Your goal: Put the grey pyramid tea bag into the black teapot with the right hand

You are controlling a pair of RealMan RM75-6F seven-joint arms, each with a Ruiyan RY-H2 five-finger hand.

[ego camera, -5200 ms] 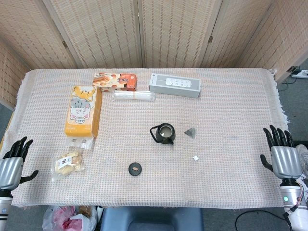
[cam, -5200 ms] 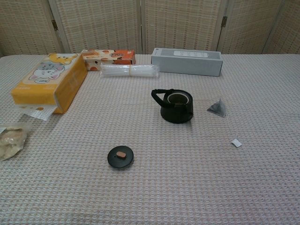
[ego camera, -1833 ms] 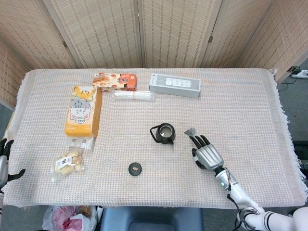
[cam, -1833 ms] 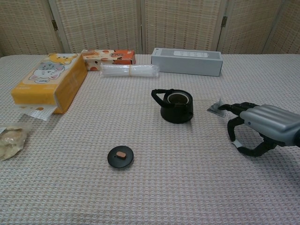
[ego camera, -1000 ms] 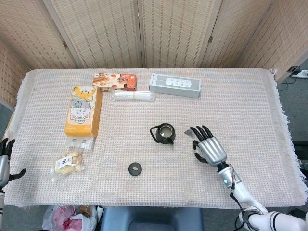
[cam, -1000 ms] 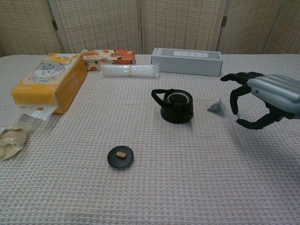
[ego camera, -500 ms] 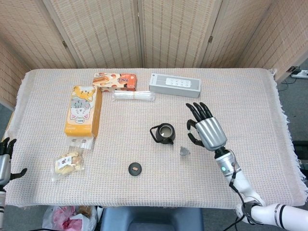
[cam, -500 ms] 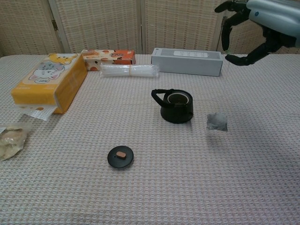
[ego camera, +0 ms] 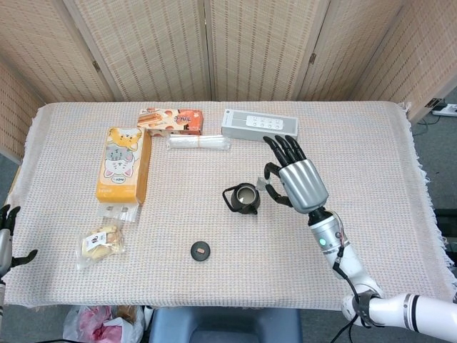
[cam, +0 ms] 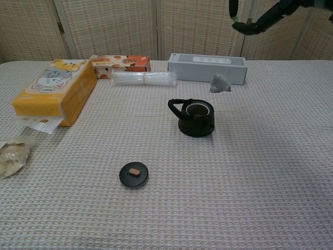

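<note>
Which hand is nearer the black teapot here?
Right. The right hand is raised just right of the black teapot; the left hand sits at the table's far left edge.

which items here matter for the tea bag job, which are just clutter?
Job:
- grey pyramid tea bag, hanging in the air to the right of and above the pot
- black teapot, lid off
- right hand, raised over the table

Clutter:
- teapot lid
- orange tissue pack
- snack box
- grey box
- clear packet
- snack bag
</note>
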